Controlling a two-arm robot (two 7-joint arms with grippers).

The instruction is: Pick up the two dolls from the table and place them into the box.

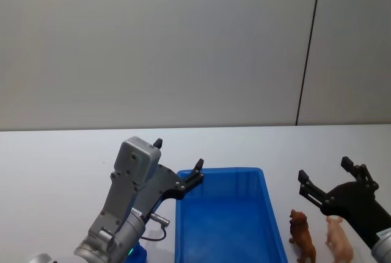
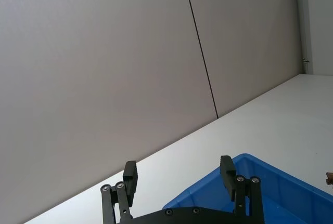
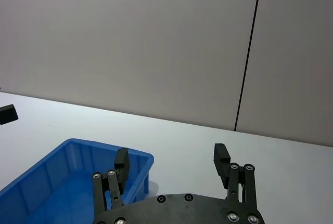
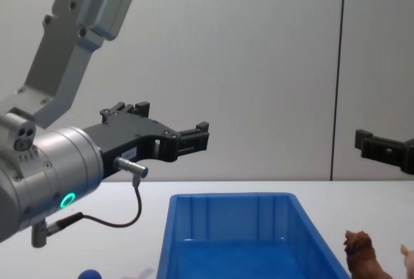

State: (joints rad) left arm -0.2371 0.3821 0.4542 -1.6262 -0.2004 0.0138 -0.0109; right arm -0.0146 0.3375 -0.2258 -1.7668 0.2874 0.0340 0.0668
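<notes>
Fingers spread ready to grasp, the right gripper (image 1: 324, 170) hangs above the lion doll (image 1: 301, 234) and pink doll (image 1: 339, 238) at lower right, while the left gripper (image 1: 178, 154), equally spread, idles by the box (image 1: 220, 170).

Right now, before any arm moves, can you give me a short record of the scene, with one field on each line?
table: white, flat
box: blue, on the table; no doll in the part that shows
brown doll: standing on the table, right of the box
pink doll: on the table, right of the brown doll
left gripper: fingers open, empty, raised by the box's far left corner
right gripper: fingers open, empty, raised beyond the two dolls
task state: neither doll picked up yet
</notes>
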